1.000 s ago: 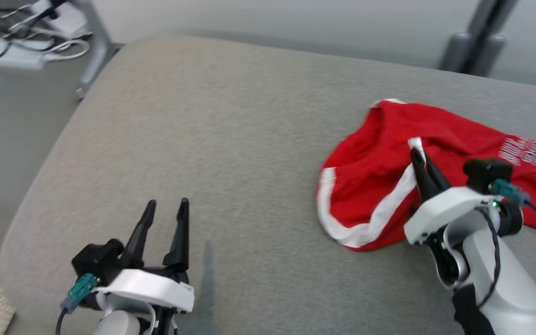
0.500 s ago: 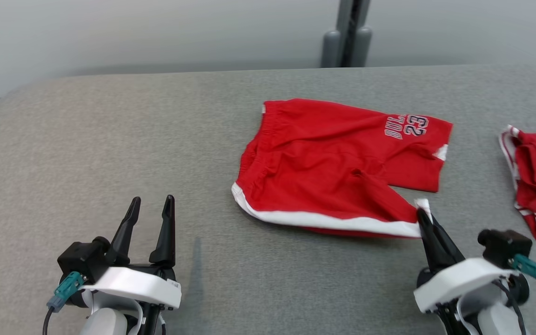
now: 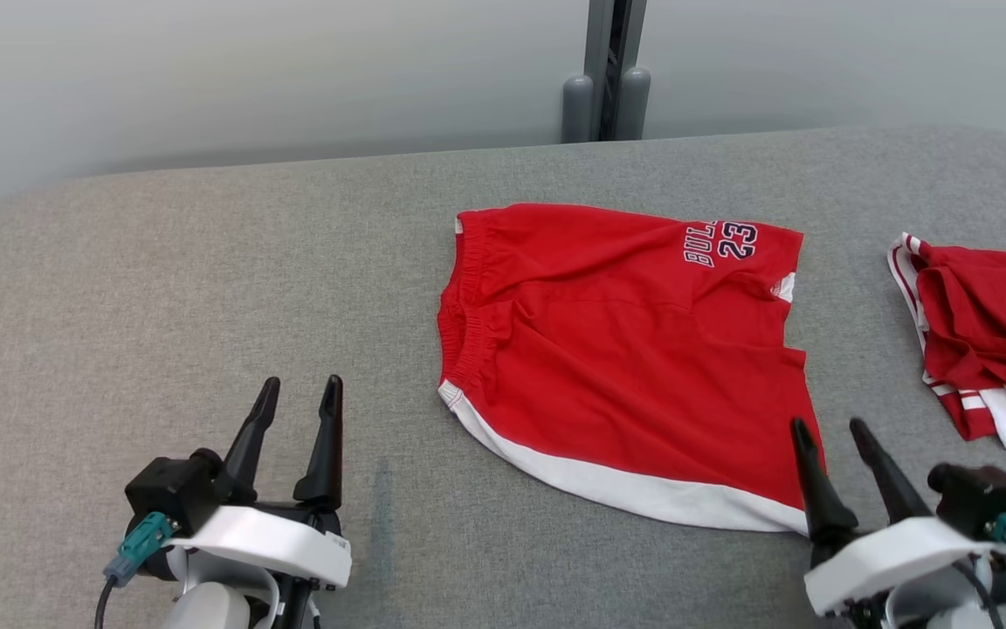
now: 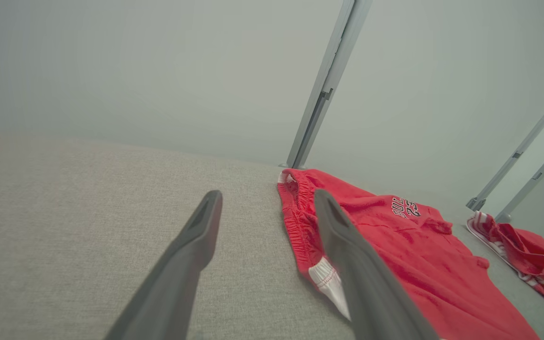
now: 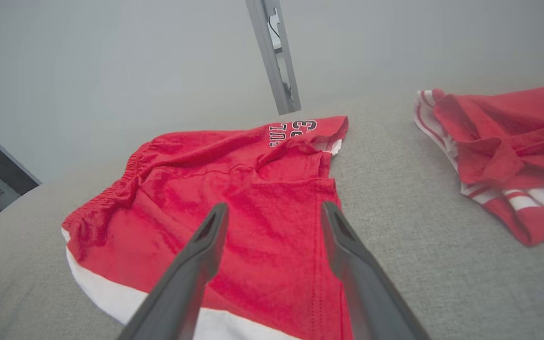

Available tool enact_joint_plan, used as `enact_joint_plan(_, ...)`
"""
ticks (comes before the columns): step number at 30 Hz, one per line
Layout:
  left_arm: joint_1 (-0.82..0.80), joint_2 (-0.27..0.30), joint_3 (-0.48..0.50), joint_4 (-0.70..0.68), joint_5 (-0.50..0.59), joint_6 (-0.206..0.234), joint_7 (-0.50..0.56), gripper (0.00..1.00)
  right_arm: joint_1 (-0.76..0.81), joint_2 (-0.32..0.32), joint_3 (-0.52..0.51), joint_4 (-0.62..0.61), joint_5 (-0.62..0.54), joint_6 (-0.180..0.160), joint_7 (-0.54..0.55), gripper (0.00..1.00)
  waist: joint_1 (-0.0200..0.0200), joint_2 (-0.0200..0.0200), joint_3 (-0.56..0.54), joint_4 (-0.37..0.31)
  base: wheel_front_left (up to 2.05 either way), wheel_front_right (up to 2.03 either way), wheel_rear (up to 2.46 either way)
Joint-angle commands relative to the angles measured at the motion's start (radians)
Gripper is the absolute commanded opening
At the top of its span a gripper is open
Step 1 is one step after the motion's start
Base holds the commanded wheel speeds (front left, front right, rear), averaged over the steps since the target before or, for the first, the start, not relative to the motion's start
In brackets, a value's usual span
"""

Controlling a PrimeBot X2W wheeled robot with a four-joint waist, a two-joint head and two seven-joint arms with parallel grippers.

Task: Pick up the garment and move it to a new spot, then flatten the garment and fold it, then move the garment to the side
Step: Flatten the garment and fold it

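As seen from the head, the grey cloth-covered table (image 3: 206, 262) carries the red shorts (image 3: 625, 349) right of its middle. They are spread nearly flat, with the waistband (image 3: 461, 306) toward the robot's left and the white band (image 3: 643, 498) along the near edge.

Judged by their creases and drape, the shorts are light, soft and limp. They will sag from any single pinch, bunch if pushed, and probably drag a little on the table's cloth; nothing about them looks fragile. The best holds are likely the doubled, firmer parts, namely the two ends of the waistband and the corners of the white band. Both grippers should take them at once, so that the cloth hangs stretched.

A second garment (image 3: 983, 341), also red and crumpled, lies well apart at the right and is cut off by the picture's edge.

The right gripper (image 3: 828, 425) has its jaws apart and empty at the near right corner of the shorts; whether a finger touches the cloth cannot be told. The left gripper (image 3: 302, 382) has its jaws apart and empty over bare table, well apart from the shorts.

Three things are hard to make out:
- how many layers lie under the top one;
- whether the far leg by the print (image 3: 721, 243) is tucked under itself;
- the print's lettering, partly lost in a fold.

Both arms are cut off at the bottom edge.
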Motion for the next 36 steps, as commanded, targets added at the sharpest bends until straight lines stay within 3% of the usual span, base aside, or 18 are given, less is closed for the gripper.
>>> enact_joint_plan(1,-0.008,0.004,-0.002,0.002,-0.004,0.000,-0.003,1.00,-0.018,-0.005,0.000,-0.010,-0.003,0.000,-0.006,1.00,0.0000,-0.0001,-0.001,0.000,0.00,0.00,0.00)
enact_joint_plan(9,-0.027,0.004,-0.065,0.017,-0.011,0.001,-0.004,1.00,-0.066,-0.005,0.015,-0.061,-0.050,0.000,-0.013,1.00,0.0000,-0.0001,0.018,-0.010,0.00,0.00,0.00)
enact_joint_plan(15,-0.062,0.005,-0.110,0.045,-0.018,0.000,-0.004,1.00,-0.067,-0.005,0.033,-0.088,-0.154,0.000,-0.031,1.00,0.0000,-0.0001,0.052,-0.042,0.00,0.00,0.00)
enact_joint_plan(26,-0.147,0.004,-0.158,0.208,-0.055,0.011,-0.003,1.00,-0.081,-0.005,0.070,-0.097,-0.159,0.000,-0.055,1.00,0.0000,-0.0001,0.099,-0.125,0.00,0.00,0.00)
enact_joint_plan(31,-0.178,0.005,-0.144,0.273,-0.059,0.029,-0.003,1.00,-0.083,-0.005,0.074,-0.097,-0.168,0.000,-0.068,1.00,0.0000,-0.0001,0.111,-0.153,0.00,0.00,0.00)
enact_joint_plan(36,-0.212,0.004,-0.124,0.365,-0.068,0.075,-0.003,1.00,-0.081,-0.005,0.076,-0.095,-0.178,0.000,-0.071,1.00,0.0000,-0.0001,0.117,-0.172,0.00,0.00,0.00)
